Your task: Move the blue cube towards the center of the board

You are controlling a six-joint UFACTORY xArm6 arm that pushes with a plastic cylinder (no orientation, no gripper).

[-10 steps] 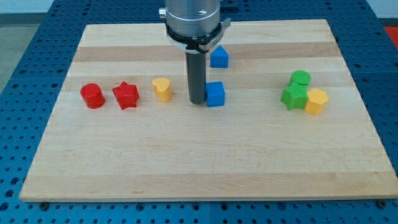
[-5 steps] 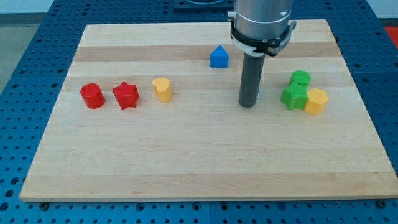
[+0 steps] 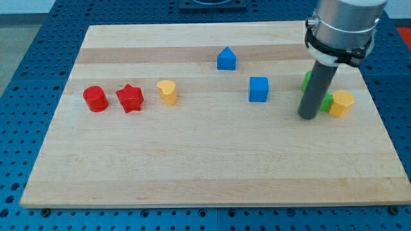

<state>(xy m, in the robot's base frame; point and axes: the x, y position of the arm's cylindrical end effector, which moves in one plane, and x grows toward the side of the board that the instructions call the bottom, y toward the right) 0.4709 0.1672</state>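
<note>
The blue cube [image 3: 259, 89] sits on the wooden board [image 3: 192, 167], a little right of the board's middle. My tip [image 3: 307, 117] is to the cube's right and slightly lower in the view, apart from it by about one cube width. The rod stands in front of the green blocks [image 3: 328, 101], hiding most of them, and the tip is right beside them.
A blue house-shaped block [image 3: 226, 59] lies up and left of the cube. A yellow hexagonal block [image 3: 341, 102] sits right of the rod. At the view's left are a red cylinder [image 3: 96, 99], a red star [image 3: 130, 98] and a yellow block [image 3: 167, 92].
The rod swept from the cube's left side to the view's right. The blue cube now lies further right and slightly up. The yellow hexagon has shifted a little right.
</note>
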